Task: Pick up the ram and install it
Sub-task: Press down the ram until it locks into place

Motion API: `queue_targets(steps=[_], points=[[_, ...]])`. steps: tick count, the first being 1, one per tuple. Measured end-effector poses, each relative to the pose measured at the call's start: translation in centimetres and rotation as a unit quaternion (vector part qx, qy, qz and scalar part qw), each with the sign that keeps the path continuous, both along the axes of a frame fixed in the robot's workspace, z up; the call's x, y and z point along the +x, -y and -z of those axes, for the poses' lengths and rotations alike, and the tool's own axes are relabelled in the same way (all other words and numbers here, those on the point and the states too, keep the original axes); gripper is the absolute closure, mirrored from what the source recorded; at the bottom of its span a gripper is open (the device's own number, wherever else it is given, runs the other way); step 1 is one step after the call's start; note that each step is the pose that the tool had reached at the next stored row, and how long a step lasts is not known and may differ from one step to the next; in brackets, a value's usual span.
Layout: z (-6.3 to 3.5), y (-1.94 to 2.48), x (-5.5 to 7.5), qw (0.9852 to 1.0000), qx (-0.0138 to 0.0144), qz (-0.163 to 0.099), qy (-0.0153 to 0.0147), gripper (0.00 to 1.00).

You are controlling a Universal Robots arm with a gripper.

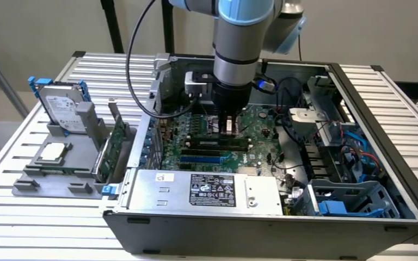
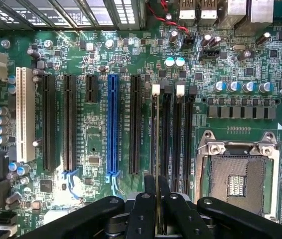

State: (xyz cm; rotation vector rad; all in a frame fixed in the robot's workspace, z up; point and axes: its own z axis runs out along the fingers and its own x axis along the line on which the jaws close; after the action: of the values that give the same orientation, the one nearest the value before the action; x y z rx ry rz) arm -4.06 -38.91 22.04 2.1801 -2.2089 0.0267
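Note:
The ram (image 2: 157,144) shows edge-on as a thin line running out from between my black fingertips (image 2: 150,185). My gripper (image 2: 157,183) is shut on the ram. The stick lies in line with the first of the black memory slots (image 2: 167,134), the one with a white latch (image 2: 155,89) at its end. I cannot tell whether it touches the slot. In the exterior view the gripper (image 1: 227,124) reaches straight down into the open computer case (image 1: 354,81), just above the green motherboard (image 1: 256,122).
An open processor socket (image 2: 240,174) lies beside the memory slots, and a blue slot (image 2: 112,124) and black expansion slots on the other side. Outside the case, a grey holder (image 1: 42,179) carries a hard drive (image 1: 62,109), a square chip (image 1: 53,153) and an expansion card (image 1: 111,147). The power supply (image 1: 209,190) fills part of the case front.

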Motion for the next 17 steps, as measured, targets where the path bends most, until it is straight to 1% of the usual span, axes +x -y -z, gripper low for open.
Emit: queue_targets(steps=[1, 4, 6, 11, 14, 15, 17], points=[[0.01, 0.00, 0.0, 1.0000, 0.0000, 0.000, 0.0000, 0.00], [0.01, 0.00, 0.0, 1.0000, -0.0001, 0.000, 0.0000, 0.00], [-0.21, 0.00, 0.0, 1.0000, 0.0004, 0.000, 0.0001, 0.00], [-1.63, 0.04, 0.0, 1.0000, 0.0022, 0.000, -0.0001, 0.00], [-2.00, 0.06, -0.1, 1.0000, 0.0031, 0.000, -0.0001, 0.00], [-2.01, 0.06, -0.1, 1.0000, 0.0034, 0.000, 0.0000, 1.00], [-2.01, 0.06, -0.1, 1.0000, 0.0035, 0.000, 0.0000, 1.00]])
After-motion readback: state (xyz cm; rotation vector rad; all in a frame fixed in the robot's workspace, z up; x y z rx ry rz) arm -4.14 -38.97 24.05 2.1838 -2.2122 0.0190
